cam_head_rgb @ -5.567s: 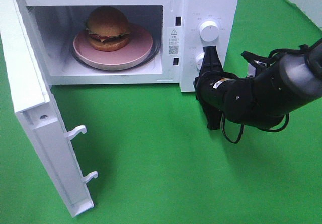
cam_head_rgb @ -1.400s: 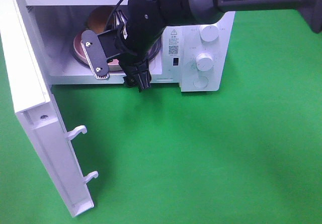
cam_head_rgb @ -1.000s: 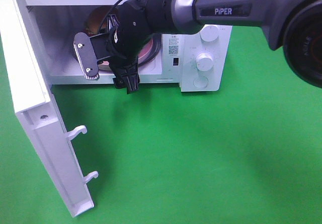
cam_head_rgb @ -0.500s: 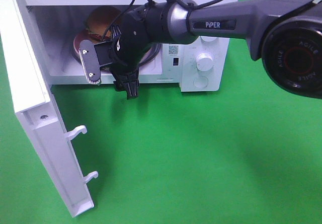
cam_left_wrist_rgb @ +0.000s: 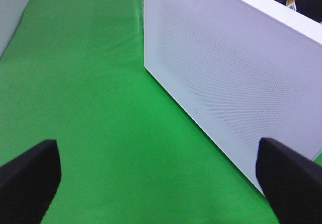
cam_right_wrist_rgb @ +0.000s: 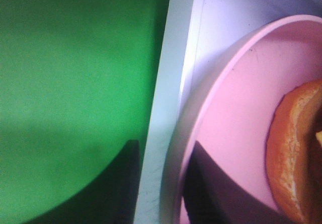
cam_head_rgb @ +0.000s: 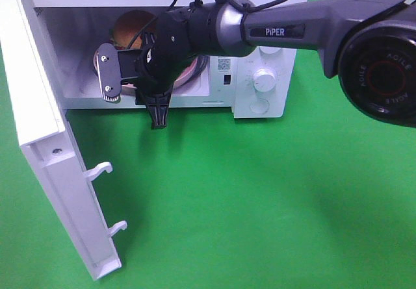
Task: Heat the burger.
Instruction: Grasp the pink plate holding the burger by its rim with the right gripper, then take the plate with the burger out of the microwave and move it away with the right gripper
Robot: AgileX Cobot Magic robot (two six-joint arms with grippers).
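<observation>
The burger sits on a pink plate inside the open white microwave, mostly hidden behind my right arm. My right gripper is open and empty in front of the cavity mouth, one grey finger at the cavity's left part. In the right wrist view the gripper hangs over the cavity's front sill, with the plate and the burger's bun edge close by. My left gripper is open and empty over green cloth.
The microwave door stands swung open at the left, with two latch hooks sticking out. Its outer face fills part of the left wrist view. A round knob is on the control panel. Green cloth covers the table.
My right arm has swung from the knob panel across to the front of the cavity. In the last second its gripper shifted slightly left and turned, jaws still apart.
</observation>
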